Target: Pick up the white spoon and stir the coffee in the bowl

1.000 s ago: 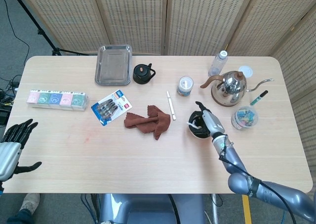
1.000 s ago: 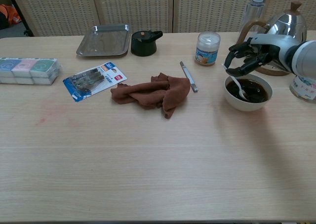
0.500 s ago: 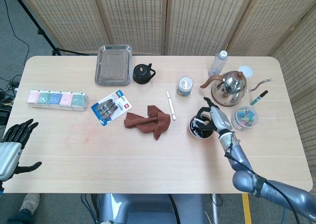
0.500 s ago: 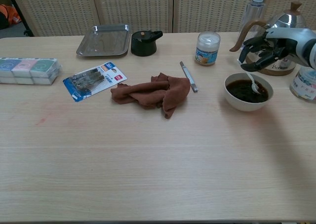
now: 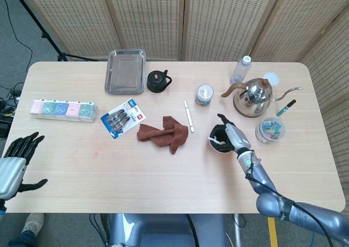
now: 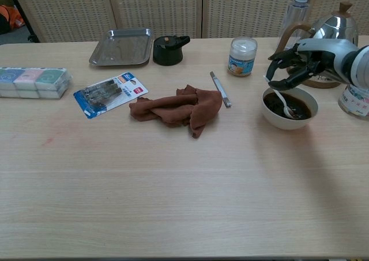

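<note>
A white bowl (image 6: 275, 118) (image 5: 211, 147) of dark coffee stands right of centre on the table. My right hand (image 6: 300, 69) (image 5: 231, 133) hovers just above it and pinches the handle of the white spoon (image 6: 281, 101) (image 5: 216, 141), whose tip dips into the coffee. My left hand (image 5: 14, 162) hangs off the table's left edge, fingers spread and empty; the chest view does not show it.
A steel kettle (image 5: 252, 96), a clear bottle (image 5: 242, 68) and a plastic cup (image 5: 270, 129) crowd the bowl's far and right sides. A small jar (image 6: 242, 56), a pen-like stick (image 6: 219, 89), a brown cloth (image 6: 177, 108), a blue packet (image 6: 108, 93), a metal tray (image 6: 122, 46) and a black pot (image 6: 168, 49) lie further left.
My right hand swept the spoon from the bowl's left side to its right side, then back to the left, stirring the coffee. The left hand stayed put.
</note>
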`<state>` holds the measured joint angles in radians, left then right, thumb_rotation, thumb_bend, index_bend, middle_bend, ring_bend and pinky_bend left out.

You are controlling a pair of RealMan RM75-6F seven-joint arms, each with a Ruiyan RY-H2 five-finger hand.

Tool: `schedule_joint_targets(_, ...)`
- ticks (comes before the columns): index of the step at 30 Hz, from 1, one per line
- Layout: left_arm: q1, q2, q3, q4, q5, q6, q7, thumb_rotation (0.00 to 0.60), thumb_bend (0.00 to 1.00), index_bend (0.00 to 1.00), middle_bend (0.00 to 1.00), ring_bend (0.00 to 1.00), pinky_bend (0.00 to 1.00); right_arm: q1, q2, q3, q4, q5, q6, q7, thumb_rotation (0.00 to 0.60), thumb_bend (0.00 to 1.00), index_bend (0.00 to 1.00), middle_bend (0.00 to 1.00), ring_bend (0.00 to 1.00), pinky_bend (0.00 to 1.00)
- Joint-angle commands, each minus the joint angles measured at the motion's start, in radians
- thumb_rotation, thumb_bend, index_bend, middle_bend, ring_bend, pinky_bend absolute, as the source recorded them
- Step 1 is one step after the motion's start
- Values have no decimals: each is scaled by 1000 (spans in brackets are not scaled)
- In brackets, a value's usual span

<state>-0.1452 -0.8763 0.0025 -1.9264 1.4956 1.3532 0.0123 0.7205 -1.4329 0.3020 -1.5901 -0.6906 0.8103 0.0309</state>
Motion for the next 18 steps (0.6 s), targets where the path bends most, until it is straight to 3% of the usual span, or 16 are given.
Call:
schedule_joint_targets(1,2,3,0,3,1,3,-9,600,130,0,0,0,0,16,-26,13,37,17,-2,5,600,620,567,0,0,0)
schedule_joint_targets(9,-2,5,-1,4,0,-4,-14,600,130,0,0,0,0,10,-35,31,92,26,6,34,600,620,567,0,0,0)
schedule_joint_targets(18,-4,-3,2,-4,-3,-8,13,600,130,0,0,0,0,-35,36,10,38,12,-6,50,600,672,567,0,0,0)
